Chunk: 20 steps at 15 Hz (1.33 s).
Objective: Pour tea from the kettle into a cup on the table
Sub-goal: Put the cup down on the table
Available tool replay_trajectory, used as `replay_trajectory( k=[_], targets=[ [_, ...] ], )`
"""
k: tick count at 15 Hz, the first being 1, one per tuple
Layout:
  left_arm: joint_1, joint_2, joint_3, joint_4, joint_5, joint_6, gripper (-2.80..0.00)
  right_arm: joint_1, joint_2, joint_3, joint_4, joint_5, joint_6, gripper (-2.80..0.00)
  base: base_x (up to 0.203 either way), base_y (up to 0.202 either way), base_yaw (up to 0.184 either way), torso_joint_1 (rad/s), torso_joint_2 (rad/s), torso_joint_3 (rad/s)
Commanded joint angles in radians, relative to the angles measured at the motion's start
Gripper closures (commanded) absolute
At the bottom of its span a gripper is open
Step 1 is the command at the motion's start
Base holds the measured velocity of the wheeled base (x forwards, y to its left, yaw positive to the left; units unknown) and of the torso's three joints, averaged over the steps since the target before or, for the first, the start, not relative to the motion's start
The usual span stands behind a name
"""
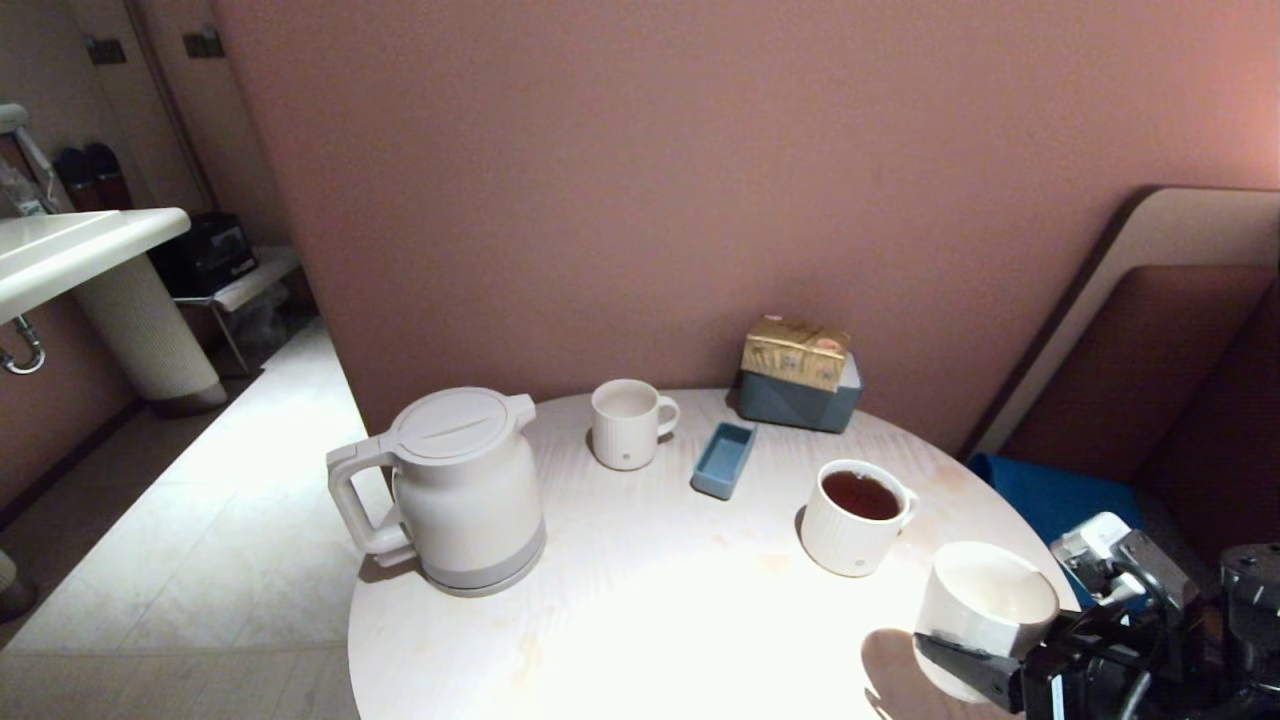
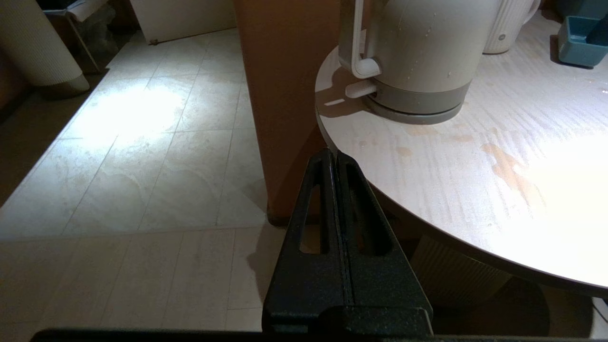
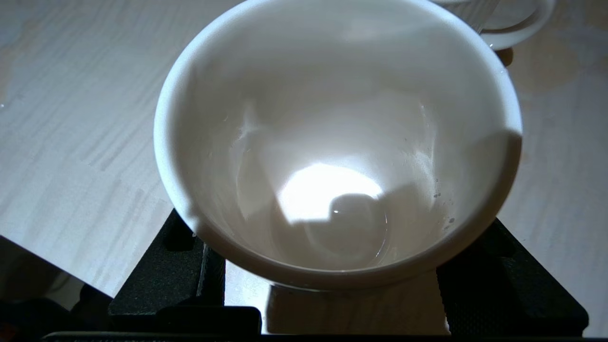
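The small handleless white cup point(image 1: 988, 598) sits between the black fingers of my right gripper point(image 1: 975, 650) at the near right edge of the round table point(image 1: 640, 620), casting a shadow on the wood below it. In the right wrist view the cup point(image 3: 332, 142) fills the gap between the fingers point(image 3: 190, 266) and holds only a wet film. The cream kettle point(image 1: 465, 490) stands at the table's left, lid on, handle toward the floor side. Tea point(image 1: 860, 495) fills a wider handled mug. My left gripper point(image 2: 335, 156) hangs shut below the table's left edge.
A ribbed white mug point(image 1: 628, 424) stands at the back, a small blue tray point(image 1: 724, 459) beside it, and a grey box with a gold packet point(image 1: 800, 385) against the wall. Brownish spill marks point(image 2: 506, 166) dot the wood. A padded seat point(image 1: 1130, 390) is on the right.
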Motion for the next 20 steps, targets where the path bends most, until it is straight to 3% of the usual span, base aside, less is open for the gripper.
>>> replay_trajectory(
  k=[1, 5, 20],
  targets=[
    [0.0, 0.001, 0.0, 0.0, 0.0, 0.0, 0.0, 0.004, 0.111, 0.002, -0.024, 0.002, -0.005, 0.0, 0.0, 0.0, 0.0, 0.0, 0.0, 0.0],
    [0.0, 0.001, 0.0, 0.0, 0.0, 0.0, 0.0, 0.032, 0.279, 0.013, -0.263, -0.002, -0.022, 0.0, 0.0, 0.0, 0.0, 0.0, 0.0, 0.0],
    [0.0, 0.001, 0.0, 0.0, 0.0, 0.0, 0.0, 0.061, 0.406, -0.047, -0.285, -0.008, -0.022, 0.0, 0.0, 0.0, 0.0, 0.0, 0.0, 0.0]
  ],
)
